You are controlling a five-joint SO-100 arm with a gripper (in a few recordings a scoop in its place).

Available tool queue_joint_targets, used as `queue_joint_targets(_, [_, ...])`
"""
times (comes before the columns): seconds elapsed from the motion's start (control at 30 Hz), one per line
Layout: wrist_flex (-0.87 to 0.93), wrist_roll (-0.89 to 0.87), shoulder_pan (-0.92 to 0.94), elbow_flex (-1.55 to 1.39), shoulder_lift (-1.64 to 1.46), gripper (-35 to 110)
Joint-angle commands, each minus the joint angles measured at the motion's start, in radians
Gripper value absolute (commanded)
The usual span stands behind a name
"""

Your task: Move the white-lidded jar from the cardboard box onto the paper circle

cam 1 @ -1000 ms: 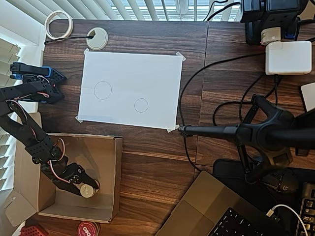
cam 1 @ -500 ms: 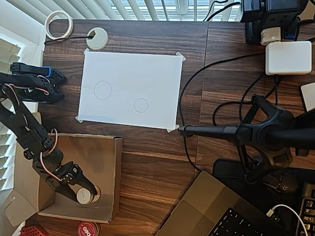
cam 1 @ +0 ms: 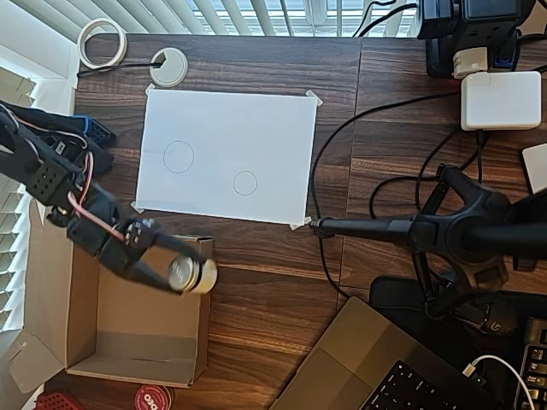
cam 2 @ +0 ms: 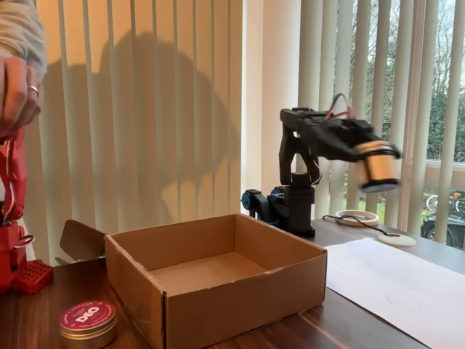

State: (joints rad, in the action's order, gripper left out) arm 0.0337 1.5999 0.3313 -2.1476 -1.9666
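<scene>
I see the cardboard box (cam 1: 111, 316) empty near the counter's front-left corner. My pincer (cam 1: 175, 272) grips the white-lidded jar (cam 1: 190, 275) lifted above the box's right wall, so I judge this the carry step; next I must travel to the paper circle (cam 1: 245, 183) and lower.

Fingers (cam 1: 177, 272) grip white-lidded jar (cam 1: 191, 275) over cardboard box (cam 1: 128, 337) edge.

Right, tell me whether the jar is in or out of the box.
Out: the gripper holds the white-lidded jar in the air, above the cardboard box.
</scene>
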Motion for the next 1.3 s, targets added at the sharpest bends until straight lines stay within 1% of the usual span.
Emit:
queue_joint_targets(0.0, [-0.005,0.044,-0.115,-0.026,-0.118,3])
queue_joint_targets(0.2, [-0.005,0.109,-0.179,-0.101,-0.023,3])
queue_joint_targets(0.4, [-0.008,0.152,-0.167,-0.109,0.107,3])
queue_joint_targets(0.57, [-0.071,0.161,-0.152,-0.143,0.196,3])
queue_joint_targets(0.97, [-0.213,0.149,-0.176,-0.272,0.245,3])
queue_joint_targets(1.27, [-0.245,0.149,-0.178,-0.316,0.247,2])
